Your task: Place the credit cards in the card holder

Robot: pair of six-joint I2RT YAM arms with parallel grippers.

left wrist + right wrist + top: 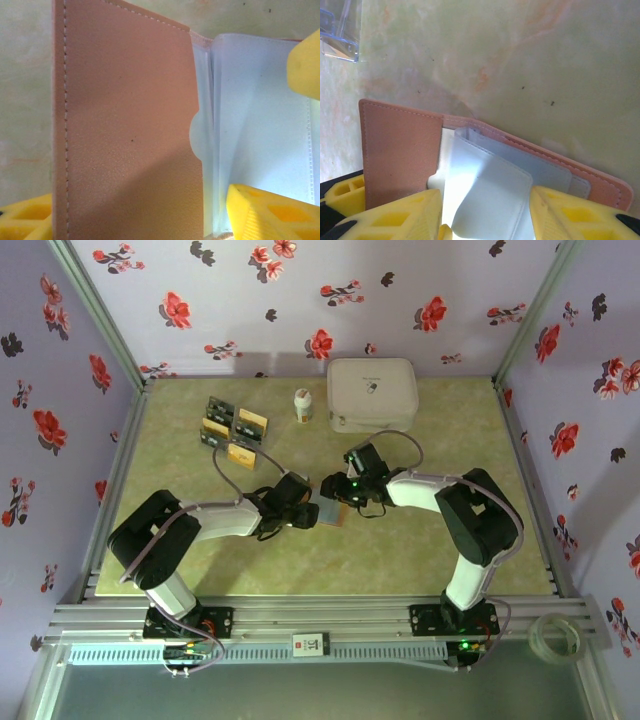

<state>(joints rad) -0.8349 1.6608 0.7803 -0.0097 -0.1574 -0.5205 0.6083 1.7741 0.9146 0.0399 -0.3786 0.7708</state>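
**Opening the holder; no card fetched yet**

Top: credit cards (233, 430) lie at the rear of the bench (420, 550), well apart from the card holder (331, 512) at its centre.
Left wrist: left fingers (272, 212) apart astride the grainy, stitched leather cover (130, 140); whether they grip it, we cannot tell.
Right wrist: right fingers (580, 215) apart around limp translucent sleeves (490, 195); likewise.
Next, we judge: spread one sleeve, fetch a card.

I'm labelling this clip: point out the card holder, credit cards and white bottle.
card holder (125, 140): left wrist view, brown leather flap.
credit cards (251, 421): top view, a gold-orange card.
white bottle (302, 406): top view, its body.
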